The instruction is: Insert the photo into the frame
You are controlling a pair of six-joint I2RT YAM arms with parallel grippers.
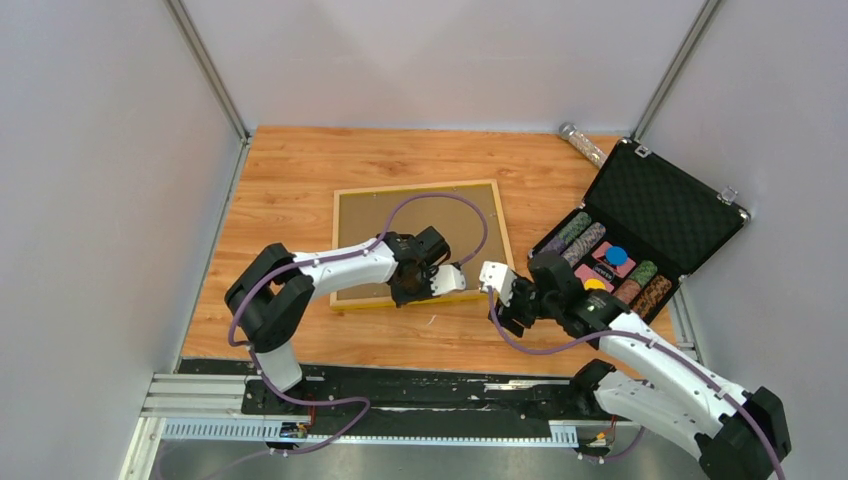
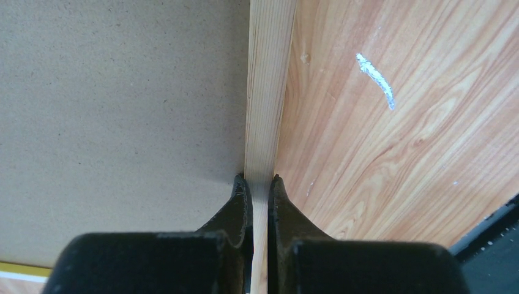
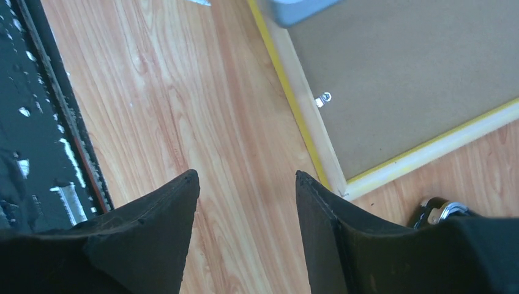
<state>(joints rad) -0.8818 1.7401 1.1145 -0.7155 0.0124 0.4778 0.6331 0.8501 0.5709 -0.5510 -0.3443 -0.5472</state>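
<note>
The frame (image 1: 415, 186) lies back up in the middle of the table, its brown board facing me inside a thin yellow rim. My left gripper (image 1: 434, 289) is shut on the frame's near rail (image 2: 269, 92), one finger on the board side and one on the table side. In the left wrist view the left gripper (image 2: 259, 180) pinches that pale wooden rail. My right gripper (image 1: 497, 291) hangs open over bare table just off the frame's near right corner (image 3: 343, 184). Nothing sits between the fingers of the right gripper (image 3: 246, 177). The photo is out of view.
An open black case (image 1: 660, 215) holding poker chips stands at the right, its lid leaning back. A glittery cylinder (image 1: 583, 143) lies at the back right corner. White walls close three sides. A black rail (image 1: 400, 390) runs along the near edge. A small clip (image 3: 323, 98) sits on the frame's back.
</note>
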